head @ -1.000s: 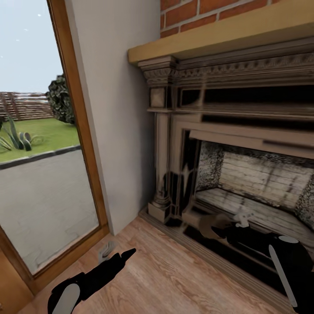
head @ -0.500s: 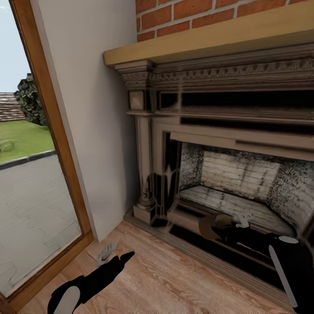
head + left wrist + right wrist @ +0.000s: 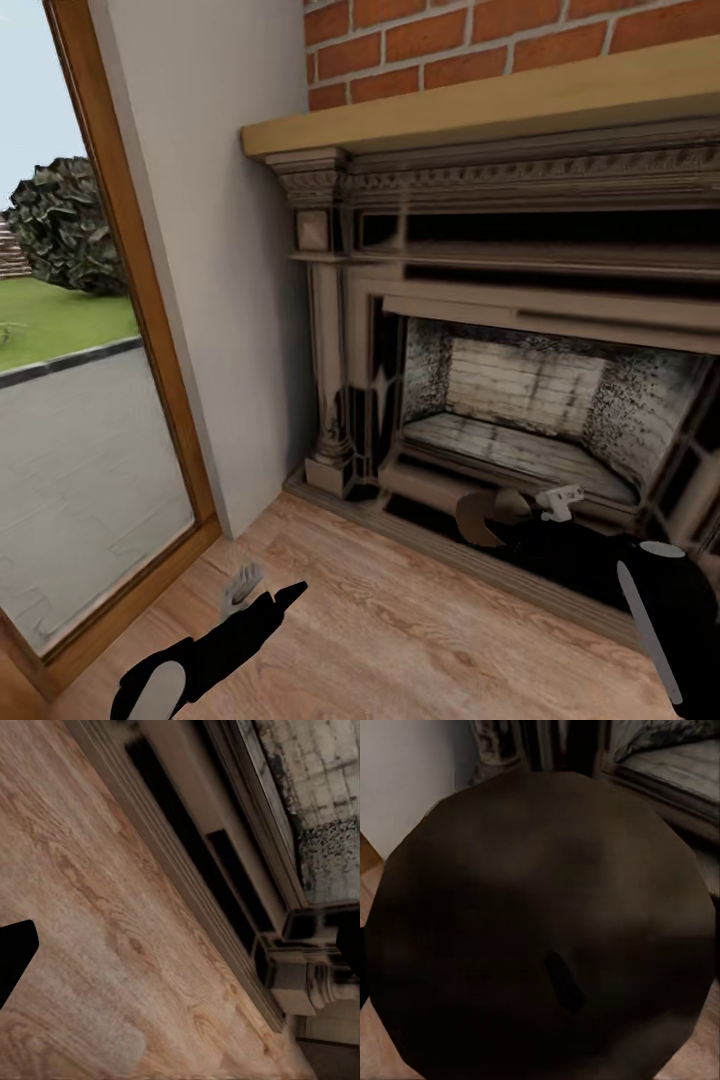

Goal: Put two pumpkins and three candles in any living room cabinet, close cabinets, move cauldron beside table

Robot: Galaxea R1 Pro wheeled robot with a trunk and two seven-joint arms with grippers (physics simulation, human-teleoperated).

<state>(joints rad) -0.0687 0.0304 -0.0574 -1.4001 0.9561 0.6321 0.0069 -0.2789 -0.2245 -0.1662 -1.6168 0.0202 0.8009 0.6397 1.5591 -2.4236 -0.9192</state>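
1. Before the fireplace [image 3: 520, 400]: risk, as judged: the carried candle [image 3: 547, 930] could knock the hearth edge if the base turns close.
2. Right hand [image 3: 558, 498]: apparently clamped on a candle, which hangs above the floor [image 3: 400, 640]; fingers hidden.
3. Left hand [image 3: 285, 592]: empty, low over the floor; opening cannot be told.

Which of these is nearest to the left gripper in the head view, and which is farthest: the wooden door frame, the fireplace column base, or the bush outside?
From the left gripper:
1. Wooden door frame, on its left, by the floor.
2. Fireplace column base, ahead and rightward.
3. Bush, outside beyond the glass, far left.
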